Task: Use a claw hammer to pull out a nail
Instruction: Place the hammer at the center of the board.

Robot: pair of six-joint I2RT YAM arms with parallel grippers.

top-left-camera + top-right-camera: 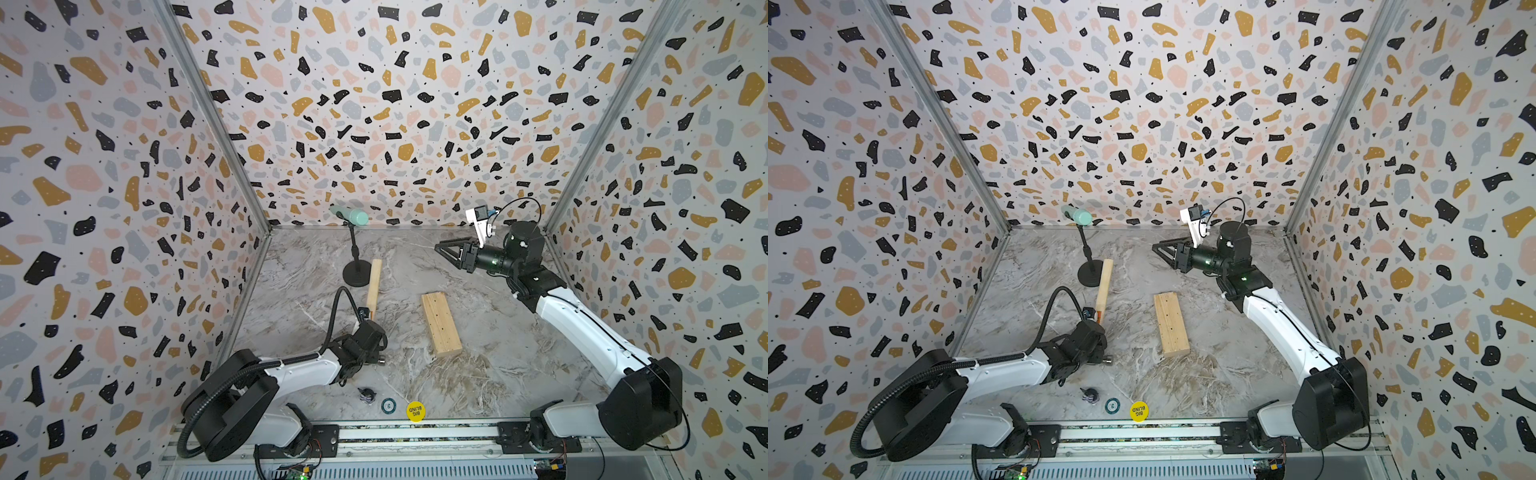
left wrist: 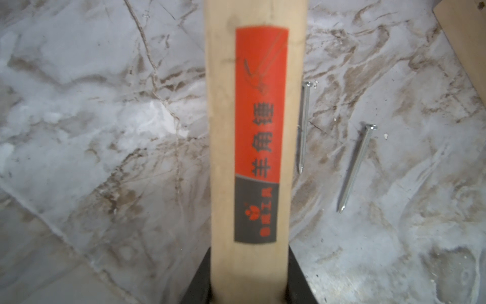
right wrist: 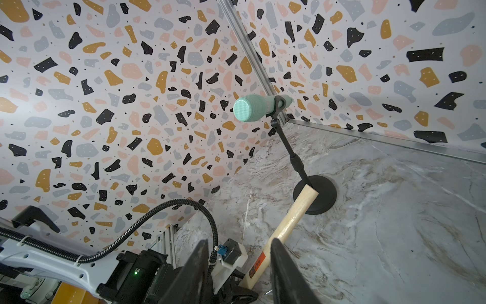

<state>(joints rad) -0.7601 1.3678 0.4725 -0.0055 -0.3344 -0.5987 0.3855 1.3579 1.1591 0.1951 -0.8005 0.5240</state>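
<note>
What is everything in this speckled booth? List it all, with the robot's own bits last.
Claw hammer: one, pale wooden handle with orange-and-black label, left of centre; head hidden.
Nails: two, silver, loose on the table beside the hammer handle.
Wood block: one, pale, mid-table.
Microphone: one, mint green, on a black stand at the back.
Yellow chip: one, front edge.
Teal chip: one, beside the yellow one.
Small dark object: one, front; too small to identify.
Table: one, grey marble pattern.
Walls: three, speckled.
Left hand: black, gripping the hammer handle.
Right hand: black, open, empty, raised at the back.
</note>
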